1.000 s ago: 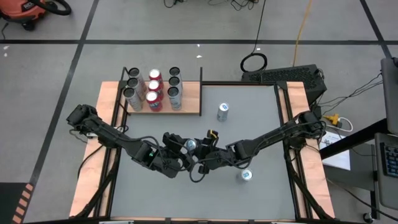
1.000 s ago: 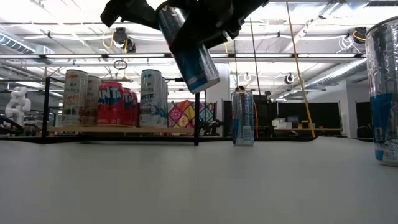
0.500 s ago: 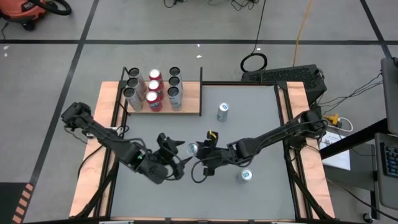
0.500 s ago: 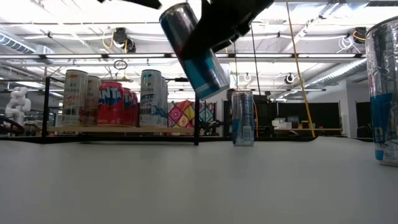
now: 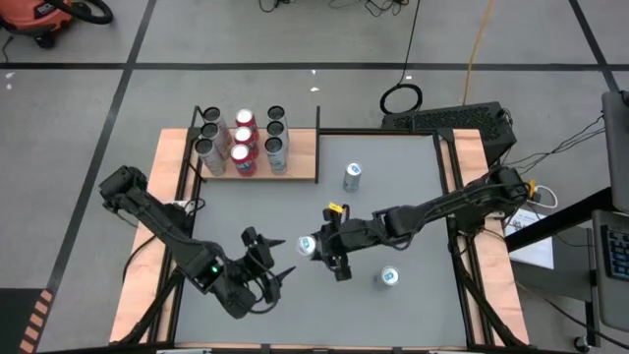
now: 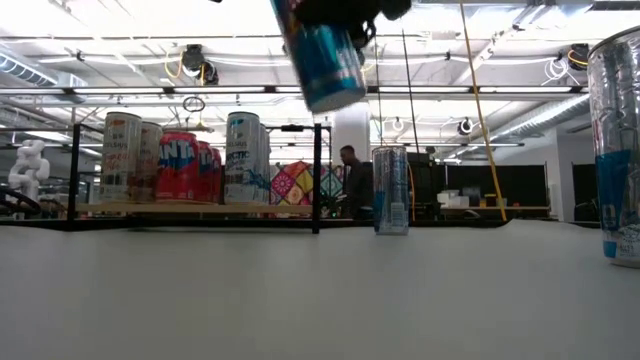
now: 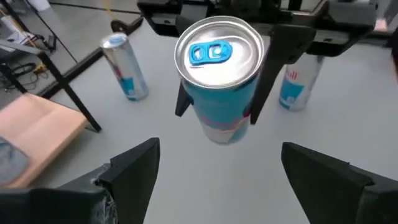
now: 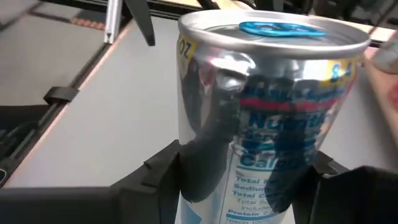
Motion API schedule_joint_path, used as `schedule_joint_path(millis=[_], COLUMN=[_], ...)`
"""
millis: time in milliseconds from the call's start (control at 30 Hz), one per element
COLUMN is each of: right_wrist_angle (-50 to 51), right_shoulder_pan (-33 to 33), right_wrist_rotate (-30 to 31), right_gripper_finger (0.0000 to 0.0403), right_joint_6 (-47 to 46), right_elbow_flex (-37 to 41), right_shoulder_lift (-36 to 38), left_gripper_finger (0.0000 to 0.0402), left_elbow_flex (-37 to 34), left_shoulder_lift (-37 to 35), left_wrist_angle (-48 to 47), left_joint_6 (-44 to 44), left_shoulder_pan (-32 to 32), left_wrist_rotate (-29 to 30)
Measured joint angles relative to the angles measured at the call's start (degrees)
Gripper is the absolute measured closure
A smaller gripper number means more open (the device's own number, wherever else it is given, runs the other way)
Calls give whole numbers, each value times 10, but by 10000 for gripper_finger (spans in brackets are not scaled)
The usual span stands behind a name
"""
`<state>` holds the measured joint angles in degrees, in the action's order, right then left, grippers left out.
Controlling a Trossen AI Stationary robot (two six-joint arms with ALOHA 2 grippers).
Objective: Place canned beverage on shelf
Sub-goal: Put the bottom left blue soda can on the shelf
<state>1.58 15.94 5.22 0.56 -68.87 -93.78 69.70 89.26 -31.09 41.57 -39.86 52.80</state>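
Handover still to come above the grey table (image 5: 413,197): the left pincer (image 5: 268,283), fingers spread wide and empty, has drawn back from the blue-and-silver can (image 5: 308,245) toward the table's near edge; a second ago it was closed in beside that can, and it now sits well apart from it, with the can framed between its tips in the left wrist view. Up and to its right, the right pincer (image 5: 324,246) is clenched on the can's body and carries it alone, tilted and clear of the table, as the low view shows the can (image 6: 322,55) hanging high with nothing beneath it; the can has risen and shifted slightly over the last second. Beyond the right pincer, toward the far left corner, the shelf (image 5: 300,157) already holds three rows of cans (image 5: 243,143), with bare board left on its right-hand part. Two more spare cans stand on the table: one (image 5: 353,176) just beside the shelf, another (image 5: 389,277) near the right pincer's wrist side. A person (image 6: 352,180) is visible far behind the table. Judged from here, the can is still with the arm that must now pass it across to the left pincer.
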Motion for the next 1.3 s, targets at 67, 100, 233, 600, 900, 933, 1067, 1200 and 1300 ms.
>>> schedule_joint_path(millis=[67, 100, 233, 600, 900, 933, 1067, 1200, 1300], right_wrist_angle=[-66, -98, -189, -271, -352, -357, -369, -366, -363], right_shoulder_pan=[1, 1, -11, -43, -68, -69, -69, -68, -69], right_wrist_rotate=[-8, -8, -8, -6, -8, -8, -8, -9, -9], right_gripper_finger=[230, 229, 229, 229, 229, 229, 229, 229, 229], right_joint_6=[-13, -19, -43, -43, -37, -35, -33, -33, -29], right_elbow_flex=[36, 52, 86, 85, 85, 85, 84, 84, 84], right_shoulder_lift=[-1, -1, -1, -1, -1, -1, -1, -1, -1], left_gripper_finger=[65, 65, 65, 65, 65, 65, 65, 66, 66], left_elbow_flex=[0, 0, 0, -1, -1, -1, -1, -1, -1], left_shoulder_lift=[20, 28, 56, 104, 122, 124, 137, 146, 152], left_wrist_angle=[7, 11, 12, 55, 48, 50, 52, 58, 73], left_joint_6=[11, 21, 97, 121, 116, 116, 120, 121, 121], left_shoulder_pan=[-2, -3, -3, 5, 38, 44, 60, 69, 69], left_wrist_rotate=[0, 1, 41, 199, 235, 237, 238, 250, 266])
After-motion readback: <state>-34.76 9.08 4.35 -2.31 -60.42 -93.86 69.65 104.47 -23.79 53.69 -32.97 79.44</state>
